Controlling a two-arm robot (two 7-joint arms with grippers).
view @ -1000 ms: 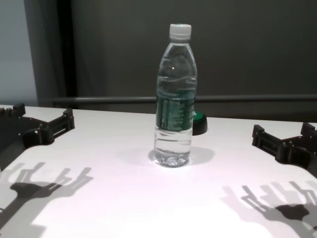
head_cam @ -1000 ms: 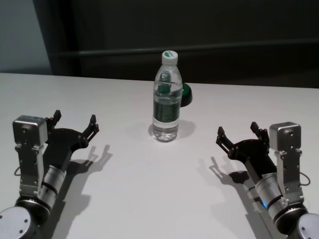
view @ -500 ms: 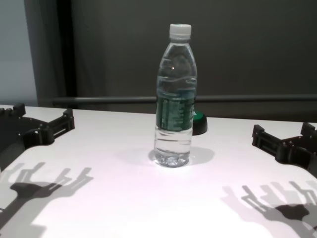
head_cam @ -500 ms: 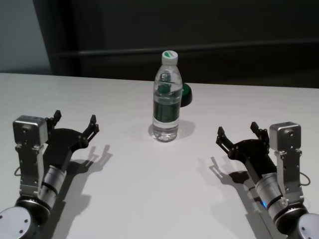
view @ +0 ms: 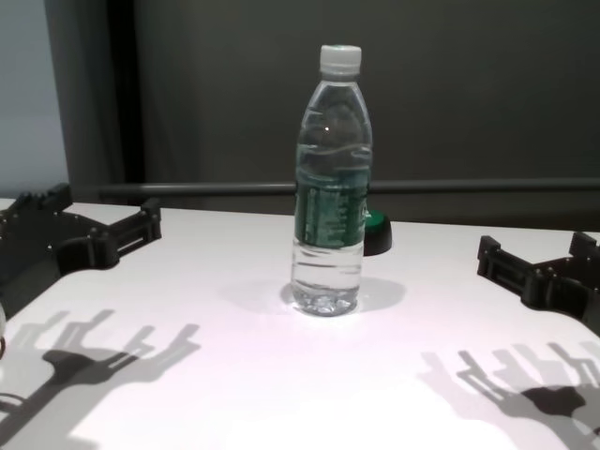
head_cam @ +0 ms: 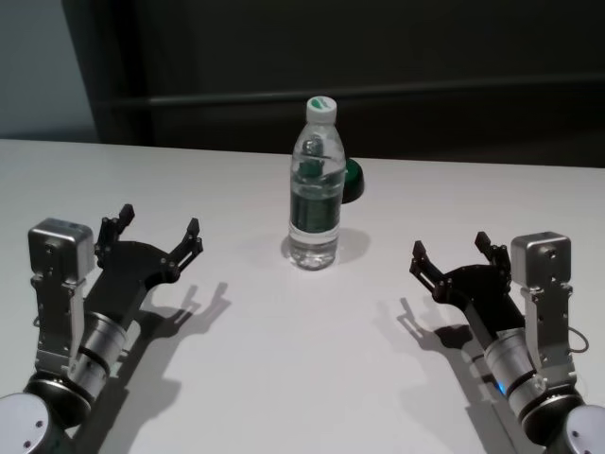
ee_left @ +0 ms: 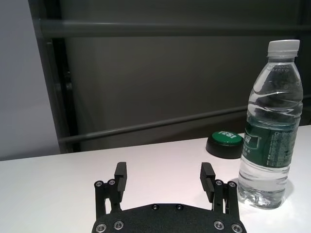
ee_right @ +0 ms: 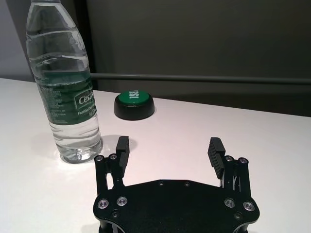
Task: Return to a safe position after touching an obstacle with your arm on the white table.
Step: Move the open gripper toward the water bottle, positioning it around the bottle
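Note:
The obstacle, a tall clear water bottle [head_cam: 316,184] [view: 329,183] [ee_left: 270,128] [ee_right: 65,82] with a white cap and dark green label, stands upright in the middle of the white table [head_cam: 302,359] [view: 281,375]. My left gripper [head_cam: 157,235] [view: 98,223] [ee_left: 165,178] hovers open over the table at the left, well short of the bottle, nothing between its fingers. On the right, my right gripper [head_cam: 452,253] [view: 539,262] [ee_right: 170,151] is open and empty too, apart from the bottle.
A small black puck with a green top [head_cam: 352,180] [view: 375,232] [ee_left: 224,143] [ee_right: 134,104] sits just behind the bottle to its right. A dark wall with a horizontal rail [view: 234,188] runs behind the table's far edge.
My left gripper has shifted to the right and slightly forward, toward the bottle. The right arm, the bottle and the puck have not moved.

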